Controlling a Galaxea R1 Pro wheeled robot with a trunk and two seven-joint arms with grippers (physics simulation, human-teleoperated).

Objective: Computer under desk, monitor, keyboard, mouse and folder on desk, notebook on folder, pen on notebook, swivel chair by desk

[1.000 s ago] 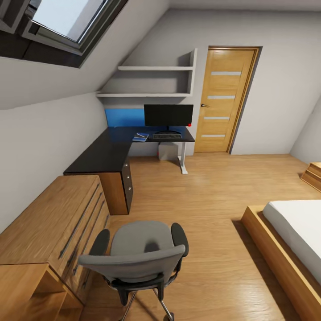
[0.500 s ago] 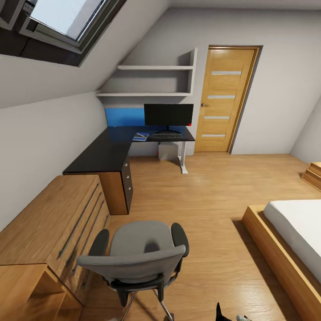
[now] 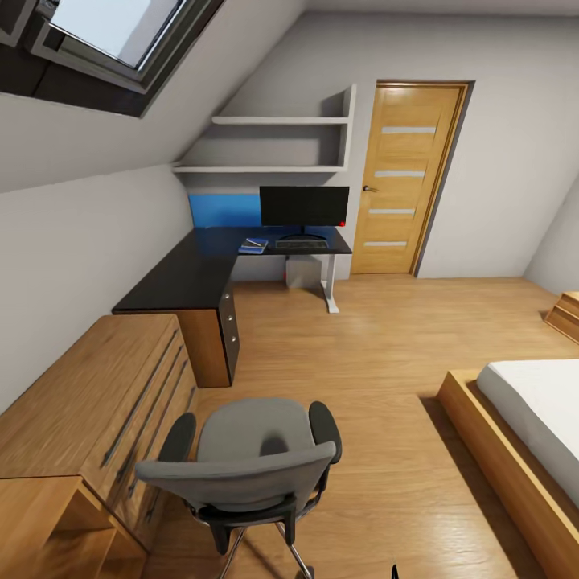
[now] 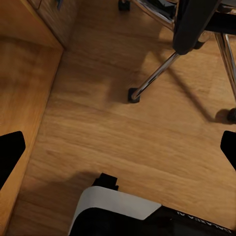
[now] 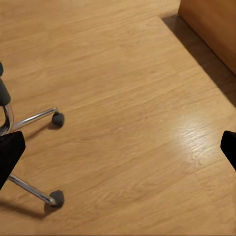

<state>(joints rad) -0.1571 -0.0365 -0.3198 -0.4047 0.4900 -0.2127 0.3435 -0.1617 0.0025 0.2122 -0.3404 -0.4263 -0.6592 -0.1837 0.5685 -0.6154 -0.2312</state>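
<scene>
The swivel chair [image 3: 249, 458] stands close in front of me, grey back toward me, nothing lying on its seat. Across the room the black L-shaped desk [image 3: 189, 281] carries the monitor [image 3: 304, 206], the keyboard [image 3: 301, 244] in front of it and the blue folder [image 3: 253, 247] to the keyboard's left. The computer [image 3: 304, 272] sits under the desk. Notebook, pen and mouse are too small to make out. My left gripper [image 4: 118, 152] hangs open over the floor by the chair's chrome base [image 4: 152, 78]. My right gripper [image 5: 118, 150] is open above bare floor near a caster [image 5: 58, 118].
A low light-wood cabinet [image 3: 88, 402] lines the left wall beside the chair. A bed [image 3: 523, 434] in a wood frame fills the right side. A wooden door [image 3: 406, 177] stands right of the desk. Open wood floor [image 3: 362, 354] lies between chair and desk.
The head view has crept slightly. A dark gripper tip that rose at the picture's bottom edge half a second ago has sunk almost out of it.
</scene>
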